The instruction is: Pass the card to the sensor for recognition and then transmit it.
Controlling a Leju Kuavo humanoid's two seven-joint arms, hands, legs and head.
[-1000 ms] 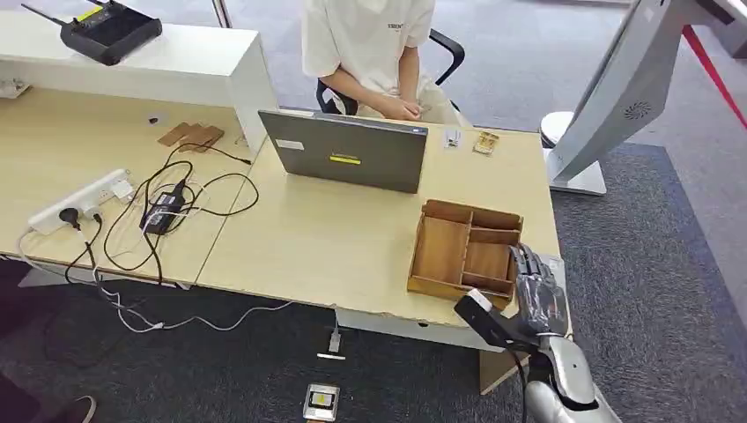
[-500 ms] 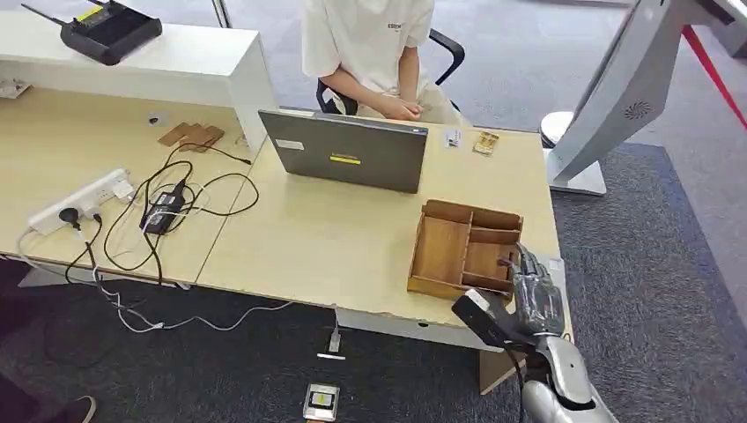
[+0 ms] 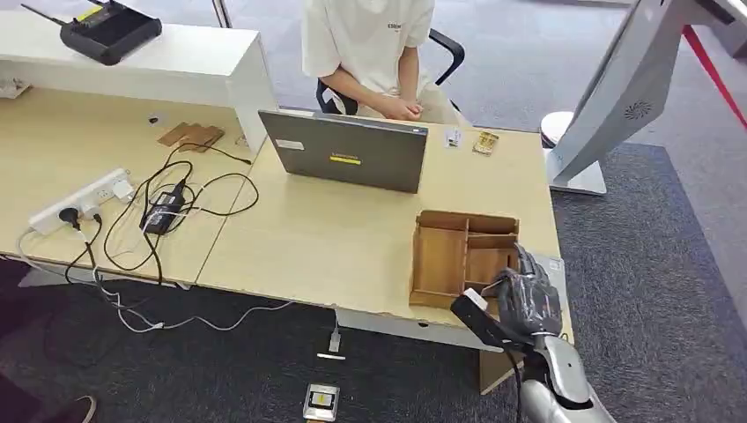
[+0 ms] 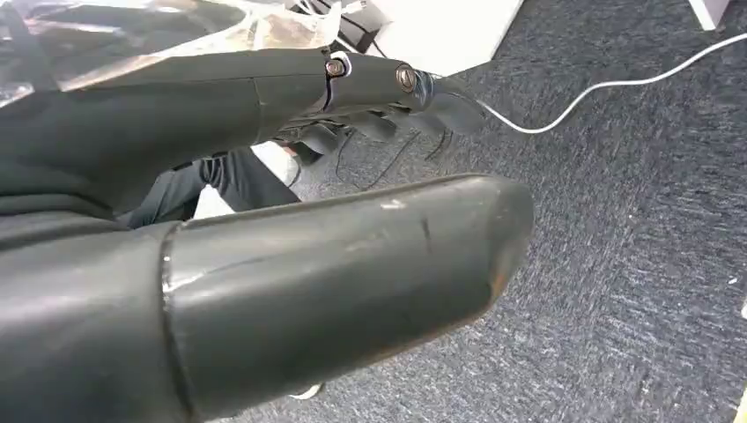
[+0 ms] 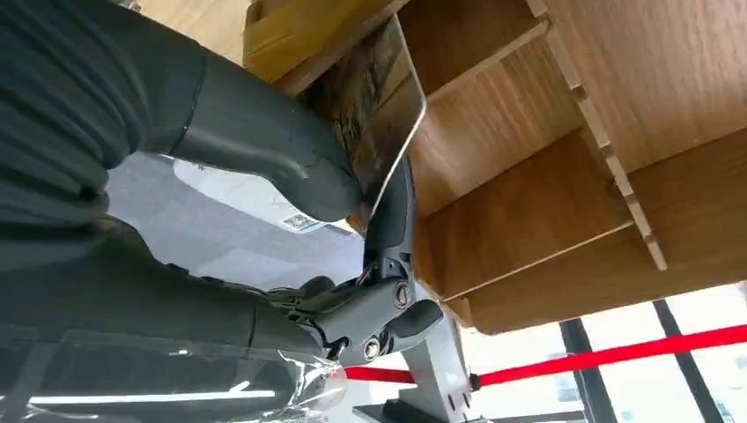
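The right hand [image 5: 291, 167] pinches the card [image 5: 374, 106] at the box [image 3: 464, 256]; lift it straight, without dragging the box.

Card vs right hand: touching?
Touching. The right wrist view shows the card pinched between the right hand thumb and a finger, beside the wooden organizer.

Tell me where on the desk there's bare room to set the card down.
Bare desk lies between the laptop and the wooden organizer, and behind the organizer. The cables crowd the left; the right hand crowds the organizer's corner.
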